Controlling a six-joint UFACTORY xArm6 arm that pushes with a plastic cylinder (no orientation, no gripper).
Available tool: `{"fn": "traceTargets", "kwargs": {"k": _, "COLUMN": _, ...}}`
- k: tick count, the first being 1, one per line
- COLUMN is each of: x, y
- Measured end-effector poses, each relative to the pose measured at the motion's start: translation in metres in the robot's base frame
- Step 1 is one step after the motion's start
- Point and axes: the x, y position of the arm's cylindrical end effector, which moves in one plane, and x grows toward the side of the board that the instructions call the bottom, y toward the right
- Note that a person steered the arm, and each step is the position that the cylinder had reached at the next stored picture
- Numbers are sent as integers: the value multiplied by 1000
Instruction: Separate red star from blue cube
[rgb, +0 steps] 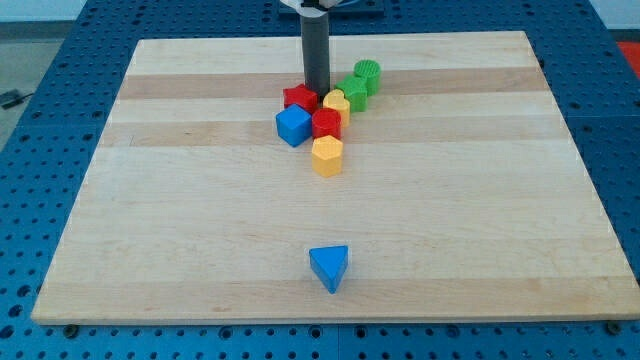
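A: Where's the red star-shaped block?
B: Upper middle of the light wooden worktop, at the top-left of the cluster. Only partly visible; my tip comes down right at its right edge, and the star's far points are hard to read.
A: Blue cube-shaped block?
B: Directly below the star in the view, touching it or as good as. No gap visible.
A: Jaws?
B: None on this arm, just the dark straight rod, so there's no spread or pinch to report. Rod's upper end joins a pale mount that is cut off at the view's top.
A: Rest of the cluster?
B: Second red block right of the blue cube, a cylinder. Yellow block above it, partly hidden. Orange-yellow hexagonal block below it. Green block and green cylinder trail up to the right, packed tight; contacts hard to separate.
A: Anything else?
B: Blue triangular block, alone, well apart near the view's bottom.
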Motion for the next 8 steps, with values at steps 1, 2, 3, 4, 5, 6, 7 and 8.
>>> {"fn": "traceTargets", "kwargs": {"k": 1, "x": 8, "y": 0}}
{"fn": "traceTargets", "kwargs": {"k": 2, "x": 24, "y": 0}}
{"fn": "traceTargets", "kwargs": {"k": 3, "x": 40, "y": -1}}
{"fn": "traceTargets", "kwargs": {"k": 4, "x": 61, "y": -13}}
{"fn": "traceTargets", "kwargs": {"k": 5, "x": 69, "y": -30}}
{"fn": "traceTargets", "kwargs": {"k": 6, "x": 65, "y": -54}}
{"fn": "traceTargets", "kwargs": {"k": 7, "x": 64, "y": -77}}
{"fn": "traceTargets", "kwargs": {"k": 8, "x": 80, "y": -83}}
